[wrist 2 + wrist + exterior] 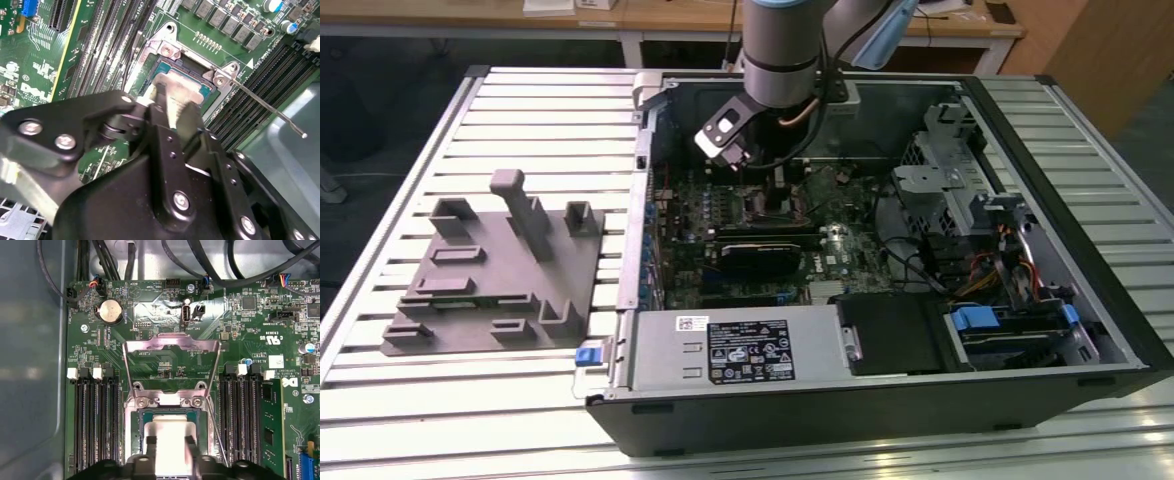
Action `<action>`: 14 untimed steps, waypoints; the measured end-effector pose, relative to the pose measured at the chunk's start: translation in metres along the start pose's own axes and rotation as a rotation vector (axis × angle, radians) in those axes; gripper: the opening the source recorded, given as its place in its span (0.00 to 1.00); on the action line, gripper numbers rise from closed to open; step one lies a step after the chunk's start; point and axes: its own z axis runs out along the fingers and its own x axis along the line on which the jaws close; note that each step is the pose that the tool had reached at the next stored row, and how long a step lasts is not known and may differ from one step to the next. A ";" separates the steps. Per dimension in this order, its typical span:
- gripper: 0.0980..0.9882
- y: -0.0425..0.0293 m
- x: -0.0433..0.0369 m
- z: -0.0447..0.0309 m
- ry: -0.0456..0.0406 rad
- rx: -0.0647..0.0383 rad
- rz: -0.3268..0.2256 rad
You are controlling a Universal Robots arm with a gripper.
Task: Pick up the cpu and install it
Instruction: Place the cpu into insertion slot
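Note:
The cpu [170,432], a small square chip with a silvery face, lies level within the dark socket frame [134,426] on the green motherboard. My gripper [170,442] has its two black fingers [150,446] parted over the chip. The second wrist view shows the same, with the cpu [181,86] beneath the fingers [161,102] of the gripper [174,104]. In the exterior view the gripper [767,185] reaches down inside the open computer case [1067,330].
The socket's metal load plate [170,347] stands swung open, its lever [265,107] sticking out sideways. Memory slots [95,420] flank the socket. A grey plastic fixture [494,270] sits on the slatted table at the exterior view's left. A labelled grey box [734,350] fills the case's near side.

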 end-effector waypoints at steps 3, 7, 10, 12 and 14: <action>0.21 0.0008 0.0000 -0.0016 -0.0002 0.003 0.000; 0.01 0.0013 0.0001 -0.0031 -0.0001 0.006 0.000; 0.01 0.0014 0.0001 -0.0043 -0.0002 0.006 0.000; 0.01 0.0015 0.0001 -0.0053 -0.0002 0.006 0.000; 0.01 0.0015 0.0002 -0.0059 -0.0001 0.006 0.000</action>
